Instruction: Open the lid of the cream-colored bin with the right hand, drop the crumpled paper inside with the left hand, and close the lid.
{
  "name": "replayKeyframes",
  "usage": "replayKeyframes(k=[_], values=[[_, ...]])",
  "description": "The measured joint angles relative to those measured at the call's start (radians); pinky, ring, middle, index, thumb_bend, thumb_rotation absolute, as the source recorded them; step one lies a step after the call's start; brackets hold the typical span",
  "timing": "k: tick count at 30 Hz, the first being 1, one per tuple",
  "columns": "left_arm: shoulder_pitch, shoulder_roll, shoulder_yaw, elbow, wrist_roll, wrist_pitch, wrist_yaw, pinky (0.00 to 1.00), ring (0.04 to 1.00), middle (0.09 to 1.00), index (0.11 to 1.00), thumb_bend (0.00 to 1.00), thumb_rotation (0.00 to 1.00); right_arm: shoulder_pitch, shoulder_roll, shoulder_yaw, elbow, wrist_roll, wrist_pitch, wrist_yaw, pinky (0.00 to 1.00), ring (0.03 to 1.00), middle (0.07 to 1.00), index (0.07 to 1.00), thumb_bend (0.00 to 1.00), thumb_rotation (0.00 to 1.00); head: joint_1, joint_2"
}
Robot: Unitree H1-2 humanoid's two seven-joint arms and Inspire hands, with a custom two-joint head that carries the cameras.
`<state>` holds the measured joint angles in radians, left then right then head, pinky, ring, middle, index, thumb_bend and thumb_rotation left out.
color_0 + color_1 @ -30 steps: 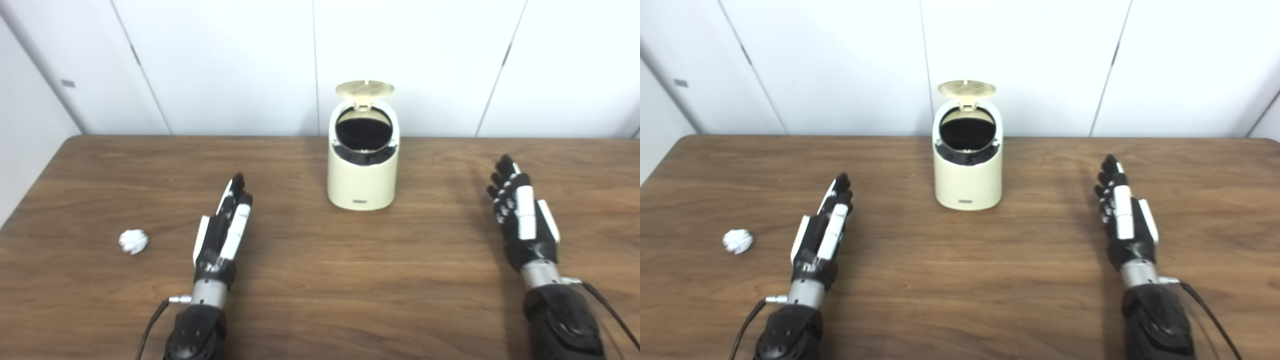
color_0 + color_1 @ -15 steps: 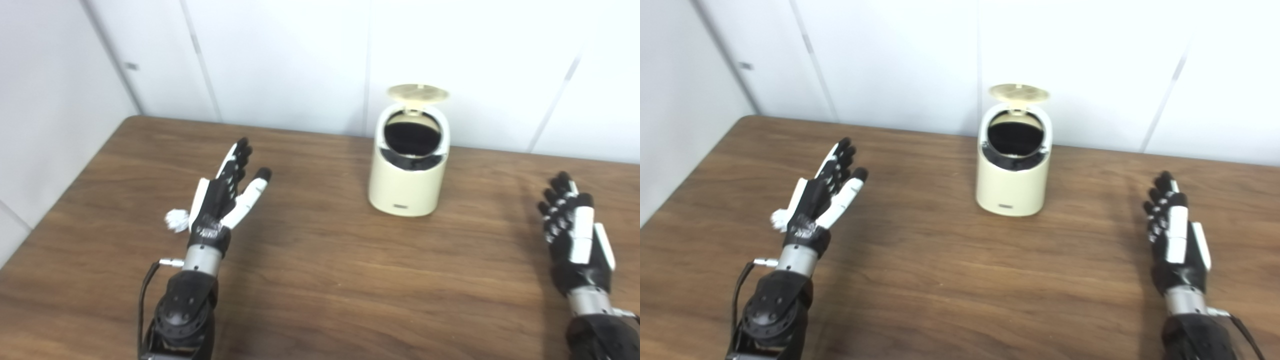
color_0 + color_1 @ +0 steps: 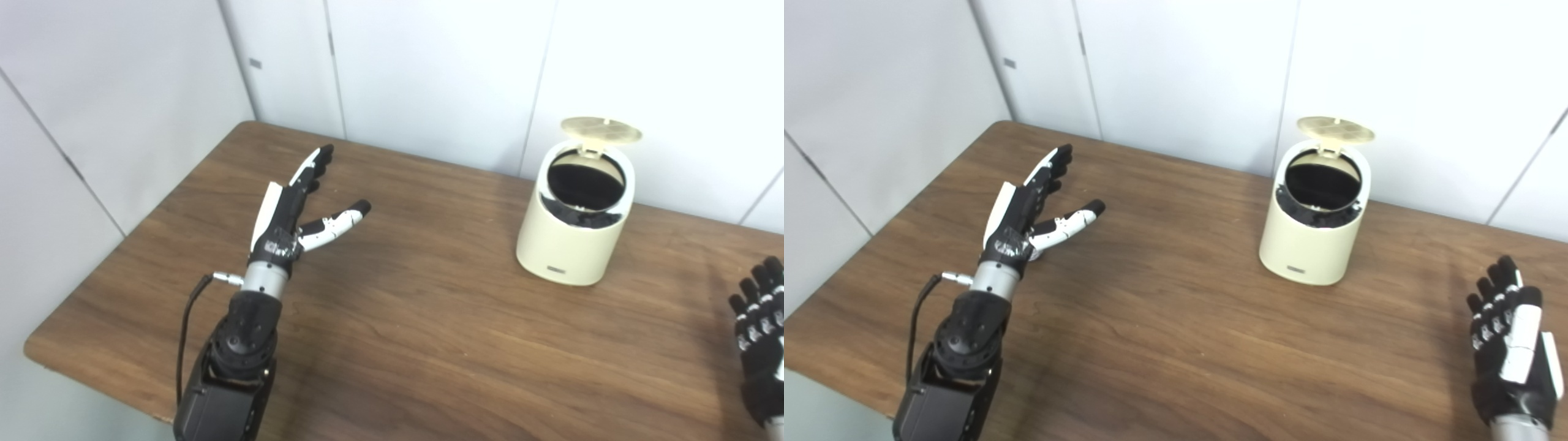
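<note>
- My left hand [image 3: 1029,211] hovers over the table's [image 3: 1176,343] left part, fingers stretched and spread, thumb splayed wide, gripping nothing.
- My right hand [image 3: 1513,343] waits near the table's right edge, fingers apart and empty.
- The cream-colored bin [image 3: 1315,229] stands near the far edge, its lid [image 3: 1335,129] flipped up.
- I cannot see the crumpled paper; my left hand may hide it.

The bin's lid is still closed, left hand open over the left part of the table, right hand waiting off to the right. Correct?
Not quite. The lid of the cream-colored bin stands open, showing the dark inside; both eye views show it. The rest holds: the left hand is open, and the right hand waits at right.
</note>
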<state>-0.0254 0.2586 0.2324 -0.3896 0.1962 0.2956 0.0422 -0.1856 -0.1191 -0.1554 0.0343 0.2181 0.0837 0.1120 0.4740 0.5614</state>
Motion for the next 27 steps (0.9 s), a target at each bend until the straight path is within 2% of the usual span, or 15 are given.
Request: replayKeyframes(k=[3,5,7,11,16,22,27], values=[[0.003,0.024,0.004,-0.002,0.044,0.022,-0.001,0.93,0.940,0.931,0.942,0.83,0.10,0.000,0.000,0.001,-0.012,0.000,0.023,-0.002,1.00,1.000,1.000,0.973,0.50,1.00,0.003,0.002],[0.006,0.045,0.002,-0.004,0.083,0.056,-0.008,0.92,0.945,0.940,0.942,0.84,0.11,0.000,0.001,0.003,-0.025,-0.001,0.035,-0.003,1.00,1.000,1.000,0.975,0.50,1.00,0.003,0.003],[0.009,0.079,-0.012,-0.007,0.142,0.095,-0.025,0.87,0.937,0.943,0.935,0.86,0.14,0.000,0.001,0.005,-0.040,-0.003,0.043,-0.007,1.00,1.000,1.000,0.975,0.51,1.00,-0.001,0.005],[0.014,0.197,-0.069,-0.013,0.287,0.162,-0.095,0.82,0.926,0.930,0.924,0.91,0.14,0.000,0.001,0.005,-0.069,-0.006,0.076,-0.018,1.00,1.000,1.000,0.978,0.52,1.00,0.000,0.006],[0.016,0.273,-0.088,-0.014,0.455,0.171,-0.187,0.81,0.912,0.900,0.885,0.99,0.13,0.000,0.001,0.006,-0.081,-0.005,0.089,-0.023,1.00,1.000,1.000,0.980,0.51,1.00,0.000,0.009],[0.029,0.325,-0.100,-0.014,0.557,0.171,-0.304,0.72,0.850,0.842,0.829,0.98,0.19,0.003,0.000,0.005,-0.111,-0.006,0.120,-0.035,1.00,1.000,1.000,0.975,0.51,1.00,0.009,0.017],[0.029,0.327,-0.093,-0.014,0.643,0.171,-0.428,0.65,0.796,0.809,0.816,0.95,0.20,0.003,0.001,0.006,-0.115,-0.007,0.132,-0.043,1.00,0.998,0.998,0.969,0.52,1.00,0.008,0.017]])
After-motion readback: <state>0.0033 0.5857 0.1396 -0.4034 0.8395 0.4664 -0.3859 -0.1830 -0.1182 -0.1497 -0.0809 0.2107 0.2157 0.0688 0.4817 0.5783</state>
